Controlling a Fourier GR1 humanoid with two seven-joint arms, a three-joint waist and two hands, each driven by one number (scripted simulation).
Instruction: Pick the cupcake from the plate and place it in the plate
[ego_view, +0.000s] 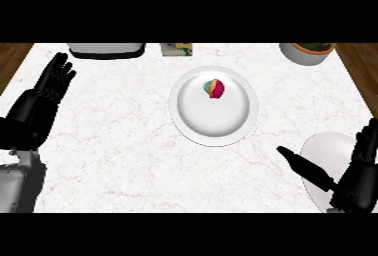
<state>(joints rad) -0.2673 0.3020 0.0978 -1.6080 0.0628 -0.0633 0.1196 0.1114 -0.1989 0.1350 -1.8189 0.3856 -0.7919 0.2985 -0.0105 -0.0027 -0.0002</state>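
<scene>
Fingers (365, 142) on my right hand (360, 180) are straight, holding nothing, like my left hand (46, 85). One cupcake (214, 89) sits on the middle plate (214, 127); a second plate (328, 155) lies near it.

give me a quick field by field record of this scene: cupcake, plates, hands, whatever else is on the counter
cupcake: multicoloured cupcake, sitting on the upper part of the centre plate, untouched
centre plate: white plate, middle of the marble counter
second plate: white plate at lower right, partly hidden by the right robot hand
left robot hand: open, resting at the left edge, fingers up
right robot hand: open, over the second plate, holding nothing
far edge: grey appliance, small box, potted plant
</scene>
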